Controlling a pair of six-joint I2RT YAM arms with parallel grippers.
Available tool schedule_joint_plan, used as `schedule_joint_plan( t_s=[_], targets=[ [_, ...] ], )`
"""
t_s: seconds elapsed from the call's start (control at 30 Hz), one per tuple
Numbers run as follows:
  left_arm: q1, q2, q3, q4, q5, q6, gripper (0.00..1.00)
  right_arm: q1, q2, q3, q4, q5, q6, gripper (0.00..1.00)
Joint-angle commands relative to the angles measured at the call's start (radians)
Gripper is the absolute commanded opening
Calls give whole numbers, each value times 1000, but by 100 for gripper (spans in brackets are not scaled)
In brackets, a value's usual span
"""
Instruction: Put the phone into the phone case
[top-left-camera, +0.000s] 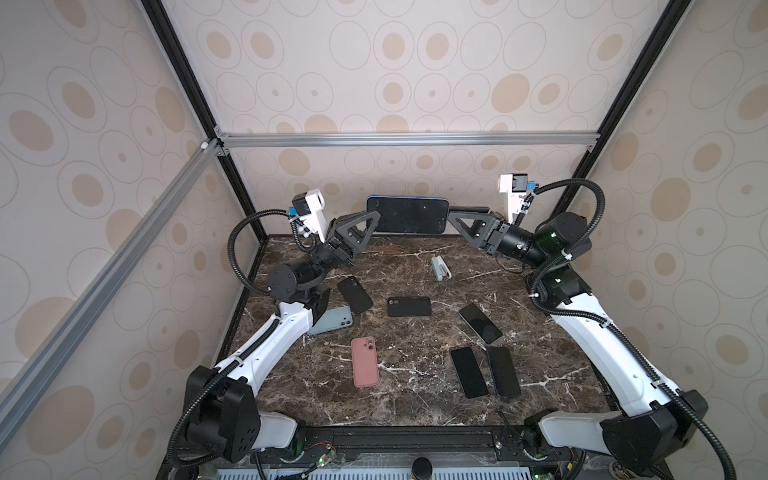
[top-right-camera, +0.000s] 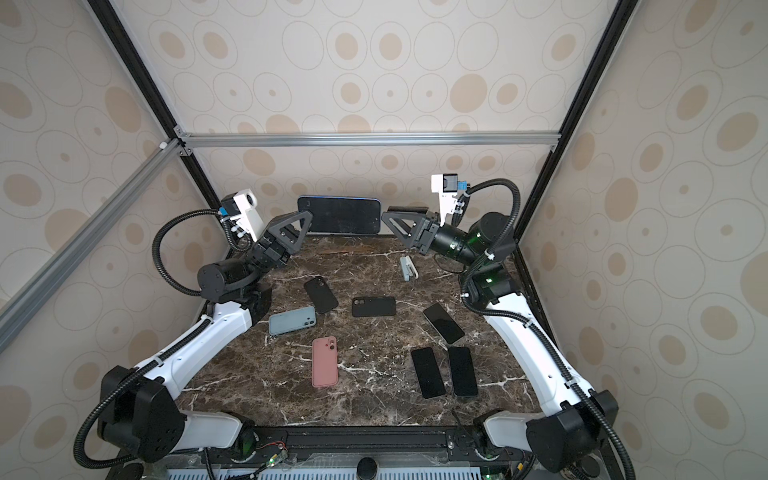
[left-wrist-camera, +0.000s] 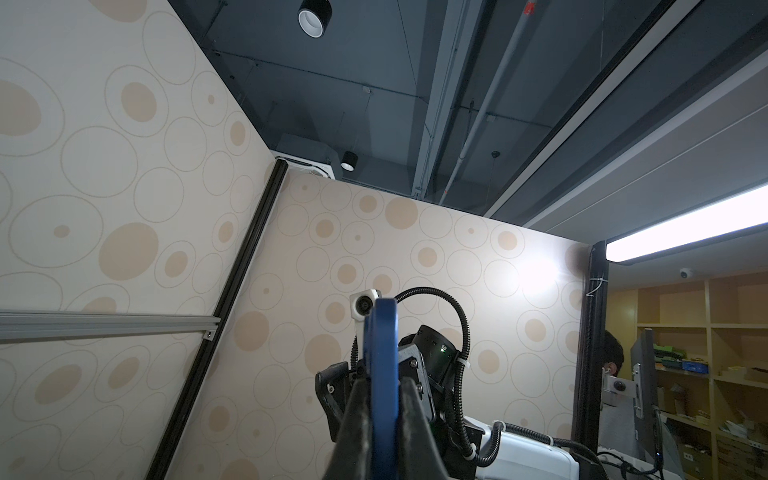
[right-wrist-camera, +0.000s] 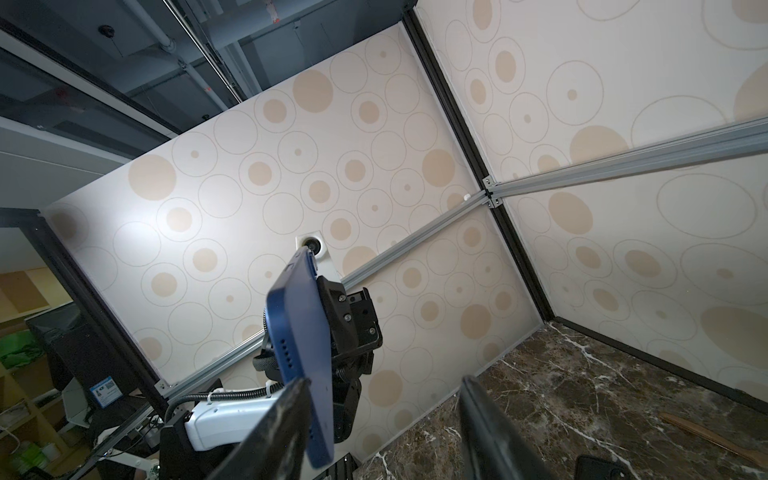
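Note:
A blue phone (top-left-camera: 407, 215) (top-right-camera: 338, 215) hangs level above the table's back edge, dark face toward the top views. My left gripper (top-left-camera: 372, 219) (top-right-camera: 307, 219) is shut on its left end; the left wrist view shows the blue edge (left-wrist-camera: 380, 365) pinched between both fingers of my left gripper (left-wrist-camera: 384, 384). My right gripper (top-left-camera: 451, 212) (top-right-camera: 386, 212) (right-wrist-camera: 384, 380) stands open at the phone's right end (right-wrist-camera: 299, 332): one finger lies beside it, the other is well apart. On the table lie a pink case (top-left-camera: 365, 361), a grey-blue case (top-left-camera: 332, 321) and two black cases (top-left-camera: 354, 295) (top-left-camera: 409, 306).
Three dark phones (top-left-camera: 480, 323) (top-left-camera: 468, 372) (top-left-camera: 503, 371) lie face up at the right of the marble table (top-left-camera: 415, 399). A small grey clip (top-left-camera: 440, 268) and a thin wooden stick (top-left-camera: 386, 249) lie near the back. Patterned walls and metal frame bars close in three sides.

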Motion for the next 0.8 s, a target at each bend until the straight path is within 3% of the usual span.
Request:
schedule_joint_plan(
  t_s=[0.0, 0.23, 0.77],
  targets=[
    [-23, -22, -9, -2, -1, 7, 0, 58, -12, -2, 58, -114, -12, 64],
    [-24, -34, -32, 40, 0, -3, 0, 58, -25, -18, 107, -143, 4, 59],
    [-10, -30, -57, 130, -18, -43, 0, 29, -59, -13, 75, -140, -34, 68]
  ],
)
